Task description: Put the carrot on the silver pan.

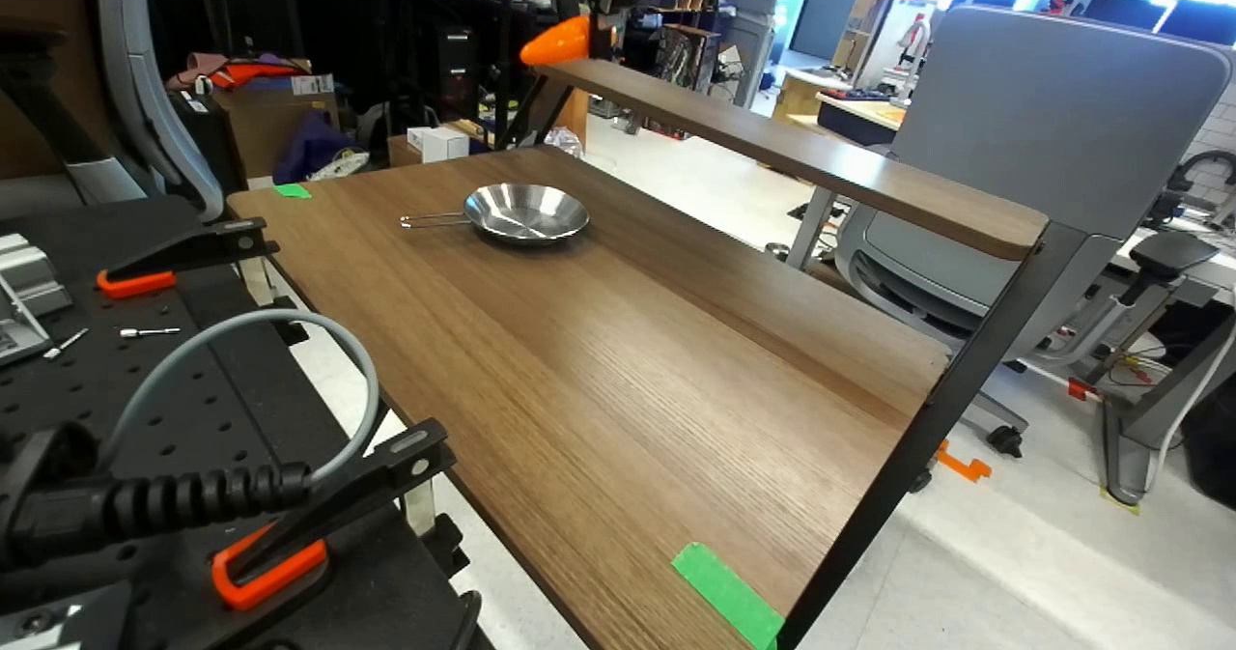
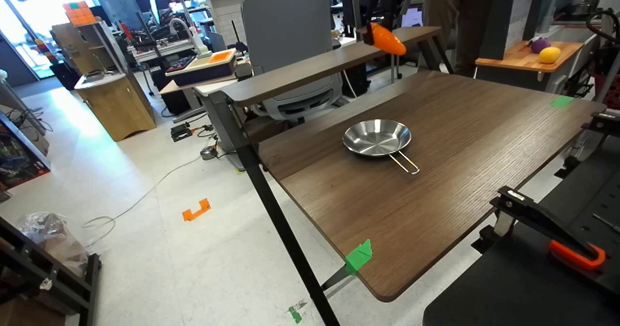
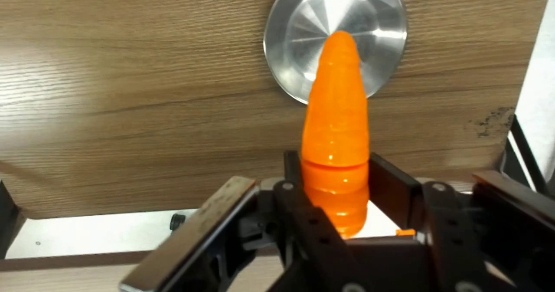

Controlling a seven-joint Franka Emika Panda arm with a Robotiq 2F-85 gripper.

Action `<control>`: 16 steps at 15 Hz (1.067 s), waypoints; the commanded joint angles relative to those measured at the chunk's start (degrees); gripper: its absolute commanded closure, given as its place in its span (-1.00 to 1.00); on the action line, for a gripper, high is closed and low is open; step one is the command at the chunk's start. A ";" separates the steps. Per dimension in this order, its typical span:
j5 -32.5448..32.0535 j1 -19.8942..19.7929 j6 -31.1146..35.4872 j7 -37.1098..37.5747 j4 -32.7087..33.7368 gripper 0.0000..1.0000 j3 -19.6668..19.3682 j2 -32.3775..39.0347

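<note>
Wrist view: I'm holding the glossy, tapered orange carrot mid-frame in the black gripper; round, shiny silver metal pan is sitting upper centre on brown wood-grain tabletop.

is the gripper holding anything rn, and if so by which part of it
Yes: the gripper holds the carrot toward its thicker end, jaws against both sides, with the narrow tip sticking out free.

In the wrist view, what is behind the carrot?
The carrot, held in the claw, has the silver pan behind its tip and wooden tabletop around its middle. It hides part of the pan's inside and rim; what lies behind its base is unseen.
</note>
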 commanded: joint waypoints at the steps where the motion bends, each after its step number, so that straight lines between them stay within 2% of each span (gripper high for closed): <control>1: 1.76 -1.66 -1.09 -6.29 1.08 0.70 0.52 2.14; 10: 1.11 -1.85 -5.42 -15.76 2.69 0.70 3.32 4.66; 16: -4.33 0.21 -9.30 -17.26 5.70 0.70 3.02 9.47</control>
